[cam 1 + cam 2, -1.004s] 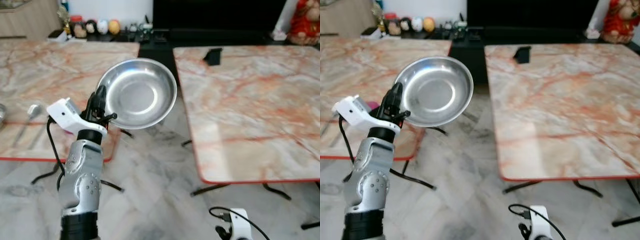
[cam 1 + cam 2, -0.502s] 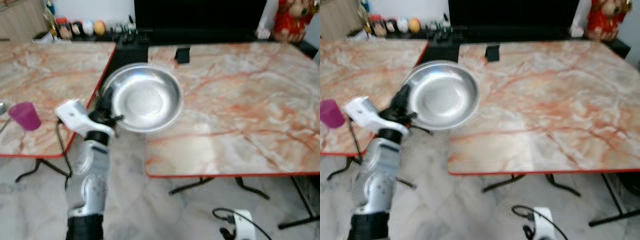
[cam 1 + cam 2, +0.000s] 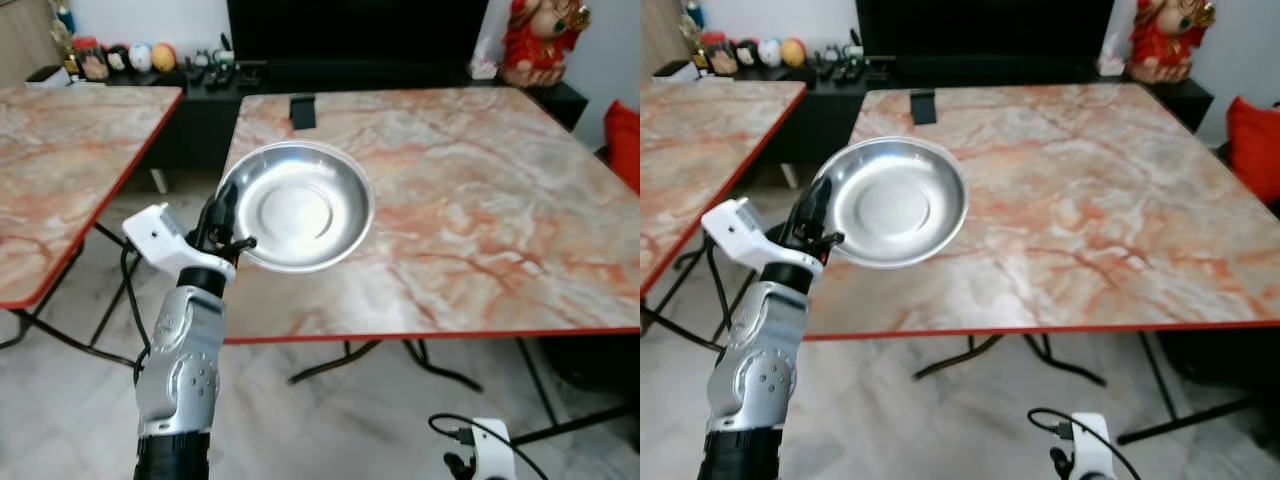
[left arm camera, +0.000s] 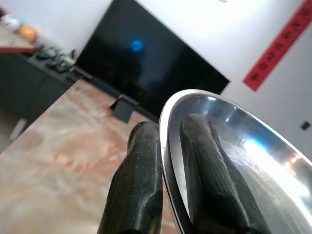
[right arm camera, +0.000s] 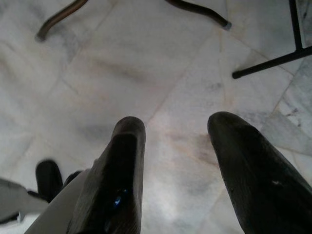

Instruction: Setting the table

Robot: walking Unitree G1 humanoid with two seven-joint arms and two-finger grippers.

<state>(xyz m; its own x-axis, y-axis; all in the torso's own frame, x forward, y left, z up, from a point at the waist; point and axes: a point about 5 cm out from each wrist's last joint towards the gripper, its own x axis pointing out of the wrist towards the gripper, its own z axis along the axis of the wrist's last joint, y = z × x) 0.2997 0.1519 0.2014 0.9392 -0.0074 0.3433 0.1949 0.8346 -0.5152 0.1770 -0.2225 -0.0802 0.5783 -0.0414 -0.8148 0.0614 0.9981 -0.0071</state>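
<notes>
A round steel bowl (image 3: 297, 205) is held up in the air by its rim, over the near left corner of a marble table (image 3: 480, 190) with a red edge. My left gripper (image 3: 222, 212) is shut on the bowl's left rim; the left wrist view has one finger (image 4: 139, 175) outside the rim and the other inside the bowl (image 4: 248, 165). My right arm hangs low at the bottom right, and its gripper (image 5: 173, 146) stands open over the floor tiles with nothing between the fingers.
A second marble table (image 3: 60, 160) stands to the left, with a gap of floor between the two. A small black stand (image 3: 301, 110) sits at the far edge of the near table. A dark TV cabinet (image 3: 350, 70) with small ornaments and a red figurine (image 3: 540, 40) lines the back wall.
The whole view has swung to the right: the right-hand table now fills the middle and the left table with its purple cup has slid off left. The bowl stays in my left gripper.
</notes>
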